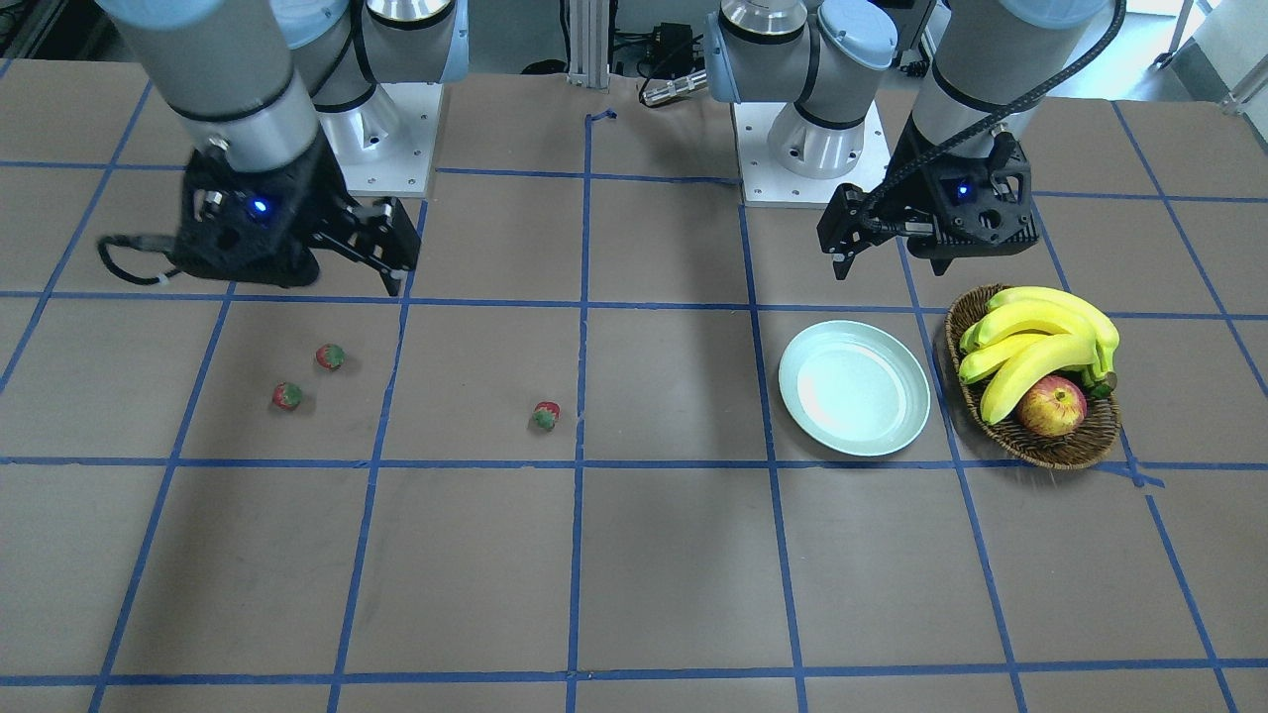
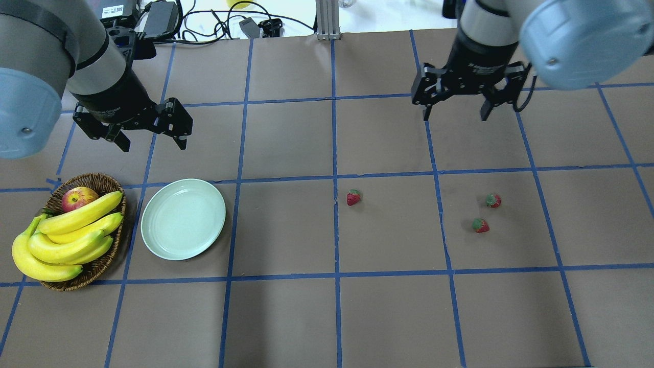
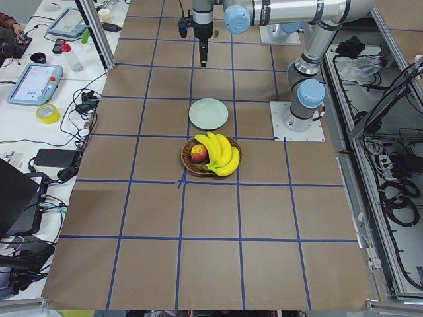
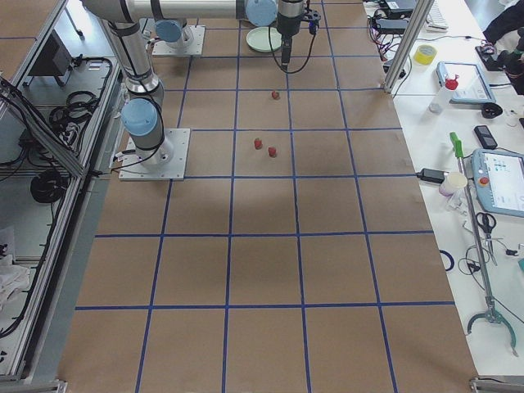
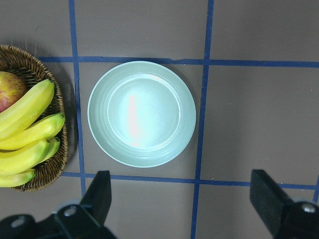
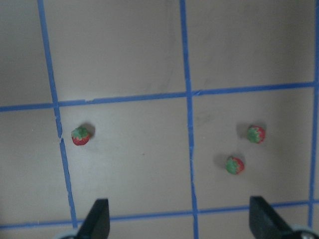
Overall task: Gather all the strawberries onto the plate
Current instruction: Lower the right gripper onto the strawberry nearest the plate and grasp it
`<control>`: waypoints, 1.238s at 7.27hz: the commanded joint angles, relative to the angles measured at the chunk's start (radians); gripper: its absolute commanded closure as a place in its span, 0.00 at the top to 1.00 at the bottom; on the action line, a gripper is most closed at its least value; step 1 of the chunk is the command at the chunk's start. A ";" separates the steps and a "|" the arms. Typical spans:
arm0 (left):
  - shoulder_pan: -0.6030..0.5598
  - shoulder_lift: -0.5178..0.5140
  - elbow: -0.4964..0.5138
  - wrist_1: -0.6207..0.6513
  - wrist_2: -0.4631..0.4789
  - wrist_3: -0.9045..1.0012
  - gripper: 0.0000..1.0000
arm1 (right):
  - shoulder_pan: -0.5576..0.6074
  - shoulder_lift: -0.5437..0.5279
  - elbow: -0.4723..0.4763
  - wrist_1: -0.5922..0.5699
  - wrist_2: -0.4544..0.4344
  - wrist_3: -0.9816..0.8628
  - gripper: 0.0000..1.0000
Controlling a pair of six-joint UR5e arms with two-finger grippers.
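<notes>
Three small red strawberries lie on the brown table: one near the middle (image 2: 353,197) and two close together further right (image 2: 493,200) (image 2: 480,225). All three show in the right wrist view (image 6: 80,135) (image 6: 255,134) (image 6: 235,165). The pale mint plate (image 2: 183,219) lies empty on the left, also in the left wrist view (image 5: 141,113). My left gripper (image 2: 153,143) is open and empty, raised beyond the plate. My right gripper (image 2: 454,115) is open and empty, raised beyond the strawberries.
A brown wicker basket (image 2: 97,179) with a bunch of bananas (image 2: 66,235) and a red-yellow apple (image 2: 77,198) stands just left of the plate. Blue tape lines grid the table. Cables and devices lie past the far edge.
</notes>
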State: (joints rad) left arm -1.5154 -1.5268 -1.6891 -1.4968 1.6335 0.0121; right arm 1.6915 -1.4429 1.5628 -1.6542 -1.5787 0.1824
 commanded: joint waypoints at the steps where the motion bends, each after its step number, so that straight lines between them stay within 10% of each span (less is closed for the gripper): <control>1: 0.000 -0.001 -0.003 0.004 0.000 0.000 1.00 | 0.132 0.154 0.185 -0.353 0.012 0.101 1.00; 3: 0.000 -0.004 -0.003 0.007 0.003 0.000 1.00 | 0.201 0.243 0.333 -0.598 0.009 0.230 1.00; 7: 0.003 -0.007 -0.004 0.009 0.005 0.000 1.00 | 0.212 0.331 0.330 -0.665 0.052 0.267 0.98; 8: 0.004 -0.007 -0.004 0.006 0.009 0.002 1.00 | 0.212 0.331 0.327 -0.668 0.045 0.267 0.91; 9: 0.003 -0.009 -0.004 0.010 0.008 0.003 1.00 | 0.212 0.328 0.326 -0.667 0.051 0.267 0.52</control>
State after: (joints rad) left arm -1.5121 -1.5344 -1.6934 -1.4891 1.6408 0.0137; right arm 1.9034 -1.1150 1.8905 -2.3188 -1.5351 0.4488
